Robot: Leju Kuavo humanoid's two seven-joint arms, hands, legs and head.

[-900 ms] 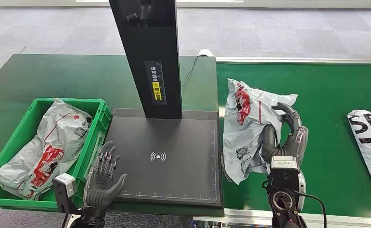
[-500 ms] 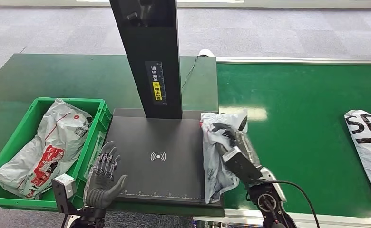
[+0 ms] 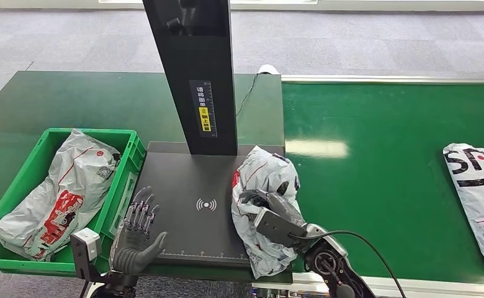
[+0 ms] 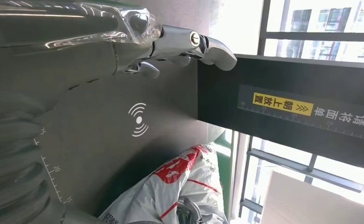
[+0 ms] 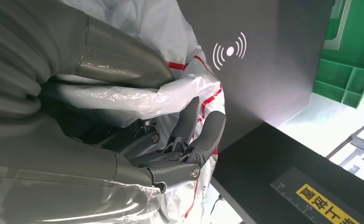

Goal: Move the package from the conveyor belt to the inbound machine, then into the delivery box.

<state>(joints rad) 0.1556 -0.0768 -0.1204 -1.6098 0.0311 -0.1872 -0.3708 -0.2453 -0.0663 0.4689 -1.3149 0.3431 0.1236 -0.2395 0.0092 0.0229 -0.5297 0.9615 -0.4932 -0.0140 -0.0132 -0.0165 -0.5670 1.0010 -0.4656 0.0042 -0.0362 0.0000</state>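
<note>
The right hand [image 3: 275,211] has its fingers clamped on the crumpled grey-and-red plastic package [image 3: 261,186], resting lower centre-right on the black inbound machine plate [image 3: 183,186]. Left hand [image 3: 137,239], fingers apart, waits. Next: carry it into the green plastic delivery box [image 3: 16,186].

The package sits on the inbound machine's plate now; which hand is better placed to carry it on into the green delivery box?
Left, probably. The left hand is open and hovers at the plate's edge beside the green delivery box. The right hand grips the package on the far side of the inbound machine, so it would have to cross the plate.
</note>
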